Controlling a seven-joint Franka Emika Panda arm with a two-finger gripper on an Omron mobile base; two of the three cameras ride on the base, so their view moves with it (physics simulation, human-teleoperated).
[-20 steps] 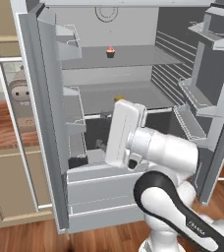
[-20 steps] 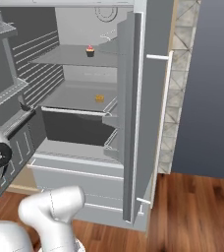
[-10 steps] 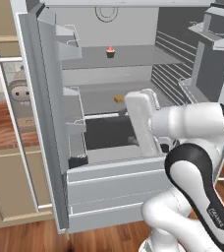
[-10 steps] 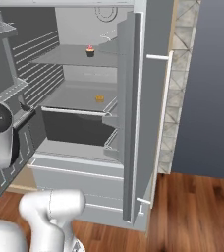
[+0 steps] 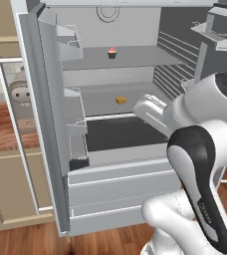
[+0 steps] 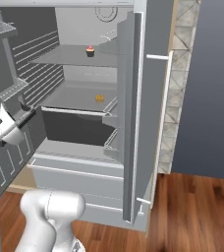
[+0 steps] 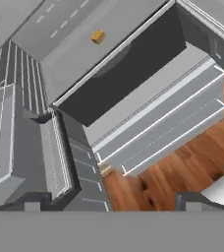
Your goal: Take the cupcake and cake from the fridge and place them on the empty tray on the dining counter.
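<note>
Fridge (image 5: 110, 199) with both doors swung wide, seen from behind the arm. The cupcake (image 5: 112, 52) sits alone on the upper shelf; the cake (image 5: 120, 100) lies on the shelf below it, towards the middle, above a dark open compartment. Both remain on their shelves, so neither item has yet been fetched. The gripper (image 7: 111, 199) hangs in front of the fridge, outside the shelves, its two dark fingers spread wide apart with nothing between them; from the hand view it looks down across the cake's shelf, the dark compartment, the lower drawers and the wooden floor (image 7: 182, 162). The cake shows as a small yellow block far up in that view, well apart from the fingertips. Judged from this, the task is at its opening stage: the doors are open, while reaching in, both pickups and both placements on the tray are still to come
</note>
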